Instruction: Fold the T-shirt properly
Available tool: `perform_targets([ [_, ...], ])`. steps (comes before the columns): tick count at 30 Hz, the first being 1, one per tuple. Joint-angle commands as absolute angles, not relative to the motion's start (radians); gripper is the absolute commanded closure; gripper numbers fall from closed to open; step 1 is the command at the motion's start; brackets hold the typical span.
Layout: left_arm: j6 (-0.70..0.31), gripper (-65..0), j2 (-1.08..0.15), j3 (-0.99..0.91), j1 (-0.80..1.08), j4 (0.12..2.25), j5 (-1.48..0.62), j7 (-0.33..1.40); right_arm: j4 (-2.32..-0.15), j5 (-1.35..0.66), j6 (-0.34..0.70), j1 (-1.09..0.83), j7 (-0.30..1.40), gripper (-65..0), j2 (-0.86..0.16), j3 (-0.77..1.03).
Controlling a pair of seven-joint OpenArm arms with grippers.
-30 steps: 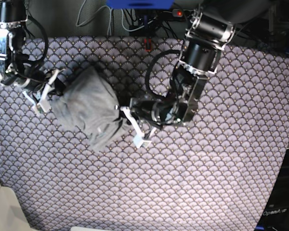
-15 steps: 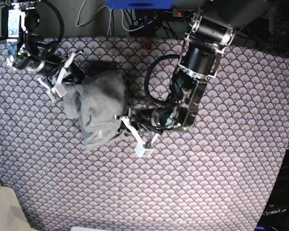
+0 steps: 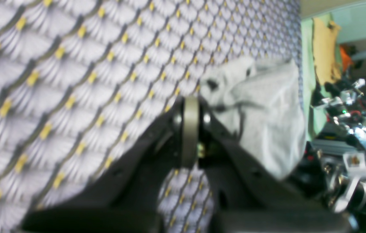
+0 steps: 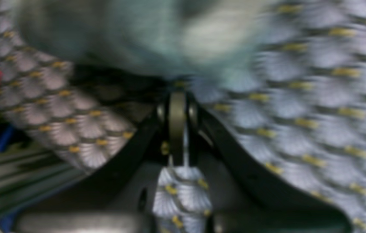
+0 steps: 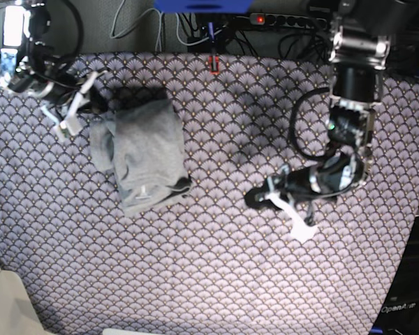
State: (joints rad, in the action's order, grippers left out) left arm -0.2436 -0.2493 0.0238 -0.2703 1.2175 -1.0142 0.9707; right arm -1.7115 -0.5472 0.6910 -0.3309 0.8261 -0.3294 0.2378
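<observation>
Even overhead light, soft shadows, right wrist view heavily motion-blurred

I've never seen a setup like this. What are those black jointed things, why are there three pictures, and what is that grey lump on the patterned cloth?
The black jointed things are two robot arms, each ending in a two-fingered gripper. The base picture looks straight down on the table; the other two come from small cameras on each wrist, looking along the fingers, so they are close and blurry. The grey lump is a T-shirt, bundled into a rough fold on the purple patterned cloth. The right gripper is beside the shirt's upper corner; whether it touches the shirt I cannot tell. The left gripper is off to the side, apart from the shirt. Both grippers are shut and neither is visibly holding anything.
</observation>
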Motion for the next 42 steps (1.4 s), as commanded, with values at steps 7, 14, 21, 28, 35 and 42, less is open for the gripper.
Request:
perform_targets([
  [7, -0.252, 0.0, -0.302, 0.022, -0.199, 1.313, -1.069, 0.960, -1.963, -0.526, 0.698, -0.346, 0.865, -0.6, -0.334, 0.266],
  [14, -0.252, 0.0, -0.294, 0.027, -0.171, 1.319, -1.069, 0.957, -1.965, -0.527, 0.698, -0.229, 0.995, -0.6, -0.294, 0.262],
  [21, -0.254, 0.0, -0.291, 0.027, -0.163, 1.319, -1.069, 0.955, -1.966, -0.562, 0.698, -0.071, 1.139, -0.6, -0.274, 0.197],
  [28, -0.254, 0.0, -0.292, 0.027, -0.159, 1.317, -1.067, 0.955, -1.959, -0.556, 0.698, -0.033, 1.156, -0.6, -0.225, 0.173],
  [35, -0.254, 0.0, -0.292, 0.024, -0.159, 1.317, -1.067, 0.955, -1.882, -0.555, 0.698, -0.042, 1.064, -0.6, -0.217, 0.079],
  [42, -0.254, 0.0, -0.292, 0.022, -0.159, 1.317, -1.066, 0.957, -1.701, -0.555, 0.698, -0.035, 0.935, -0.6, -0.274, 0.064],
])
